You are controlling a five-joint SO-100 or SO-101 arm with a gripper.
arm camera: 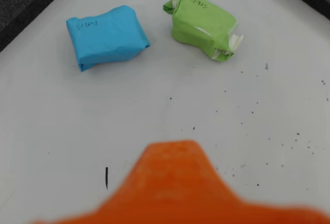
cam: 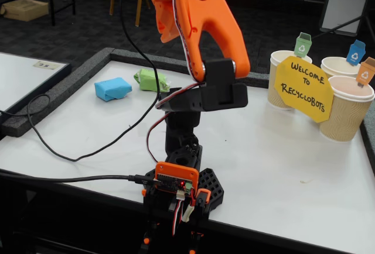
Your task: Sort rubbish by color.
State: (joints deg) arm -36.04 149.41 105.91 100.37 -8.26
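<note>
Claw (arm camera: 175, 182) empty, opening unclear.

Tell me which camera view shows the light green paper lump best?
The wrist view: the light green paper lump is large, unobstructed, with handwriting and folds visible. In the fixed view the same lump is small and far, beside the blue lump, without readable detail.

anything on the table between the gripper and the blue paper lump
Nothing visible does. In the wrist view, only bare white table lies between the orange gripper and the light blue folded paper lump; the light green paper lump sits apart to its right.
</note>
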